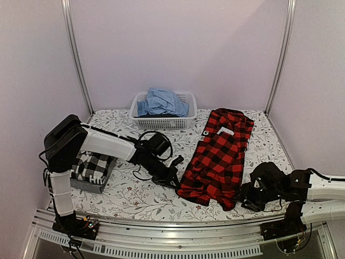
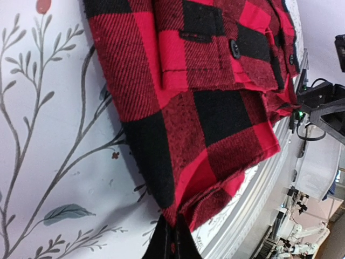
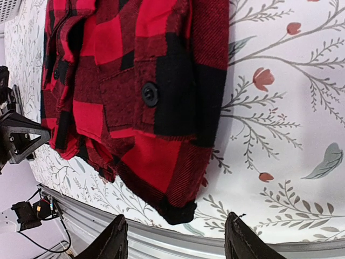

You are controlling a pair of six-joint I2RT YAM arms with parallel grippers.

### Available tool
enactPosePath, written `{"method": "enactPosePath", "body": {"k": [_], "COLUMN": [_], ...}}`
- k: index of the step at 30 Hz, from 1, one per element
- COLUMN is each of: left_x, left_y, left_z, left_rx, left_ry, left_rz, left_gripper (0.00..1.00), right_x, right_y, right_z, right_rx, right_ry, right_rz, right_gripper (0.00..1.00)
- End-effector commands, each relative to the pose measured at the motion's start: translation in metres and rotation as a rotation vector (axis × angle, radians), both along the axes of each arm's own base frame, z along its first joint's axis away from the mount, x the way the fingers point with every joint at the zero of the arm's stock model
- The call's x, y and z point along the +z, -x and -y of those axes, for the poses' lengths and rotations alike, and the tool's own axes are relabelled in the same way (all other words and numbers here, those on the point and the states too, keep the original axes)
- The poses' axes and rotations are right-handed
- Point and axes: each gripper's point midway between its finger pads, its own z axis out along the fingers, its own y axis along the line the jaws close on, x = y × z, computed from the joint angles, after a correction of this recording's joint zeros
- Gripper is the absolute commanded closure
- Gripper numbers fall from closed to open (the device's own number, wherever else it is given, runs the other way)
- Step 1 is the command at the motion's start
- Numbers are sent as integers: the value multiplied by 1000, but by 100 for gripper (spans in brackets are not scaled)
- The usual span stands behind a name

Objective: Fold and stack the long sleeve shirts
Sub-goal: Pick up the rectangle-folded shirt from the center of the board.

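At the far edge of the floral table (image 1: 135, 197), against the back wall, a white slatted basket (image 1: 161, 123). In it, blue cloth (image 1: 161, 101) heaped above the rim, with something darker under it, too hidden to name.

Right of centre on the table, a red-and-black flannel (image 1: 218, 156), lying long from far to near. Far end just beside the basket's right corner, near end close to the front edge. Folded over itself in layers, with black buttons showing on the near part. At its far left edge, a scrap of white lettering (image 1: 204, 136) on dark cloth; cannot tell what it belongs to.

Left gripper (image 1: 173, 181) low on the table at the flannel's near left corner, pinched tight on that corner's hem. In the wrist view, fingers (image 2: 161, 245) pressed together where the red check runs in.

Right gripper (image 1: 250, 198) low at the flannel's near right corner, spread wide, holding nothing. In its wrist view, one finger (image 3: 114, 240) on either side of the corner, the corner just beyond the tips, untouched and flat on the table.

At the left edge, partly behind the left arm, a folded black-and-white check shirt (image 1: 94, 166), resting on a grey layer (image 1: 86, 186) of unclear kind. Well apart from the flannel and from the basket.
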Motion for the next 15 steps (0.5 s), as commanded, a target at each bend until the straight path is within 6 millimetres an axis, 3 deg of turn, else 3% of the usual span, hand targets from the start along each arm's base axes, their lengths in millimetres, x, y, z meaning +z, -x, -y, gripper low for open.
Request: {"method": "enactPosePath", "body": {"k": [1, 7, 15], "left_x": [8, 9, 11], "left_y": [4, 16, 32], "left_z": [6, 11, 15], "left_rx": [-50, -99, -149], "left_ry": [25, 36, 47], "left_rz": [8, -5, -16], "left_gripper": [100, 100, 100], "right_x": [-4, -13, -28], "right_y": [-9, -16, -12], "right_z": [0, 8, 1], "right_rx": [-58, -125, -94], "right_ry": [-14, 6, 15], "right_rz": [-2, 21, -18], "right_gripper": [43, 50, 55]}}
